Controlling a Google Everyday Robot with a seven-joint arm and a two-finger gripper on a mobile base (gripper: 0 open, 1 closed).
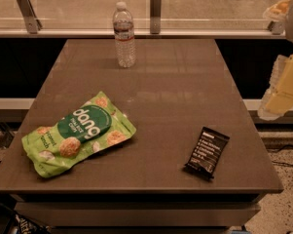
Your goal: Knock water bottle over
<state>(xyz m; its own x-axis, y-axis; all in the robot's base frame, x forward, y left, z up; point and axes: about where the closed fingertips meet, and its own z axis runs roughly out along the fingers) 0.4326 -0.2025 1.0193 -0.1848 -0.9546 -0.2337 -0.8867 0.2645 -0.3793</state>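
The water bottle [124, 34] is a small clear ribbed bottle with a white cap and a thin reddish label band. It stands upright near the far edge of the brown table [175, 91], left of centre. My gripper [281, 90] hangs at the right edge of the view, beyond the table's right side and above the floor. It is far to the right of the bottle and touches nothing.
A green Dang chips bag [78, 134] lies at the front left of the table. A black snack bar [207, 152] lies at the front right. A glass railing with metal posts [155, 11] runs behind the table.
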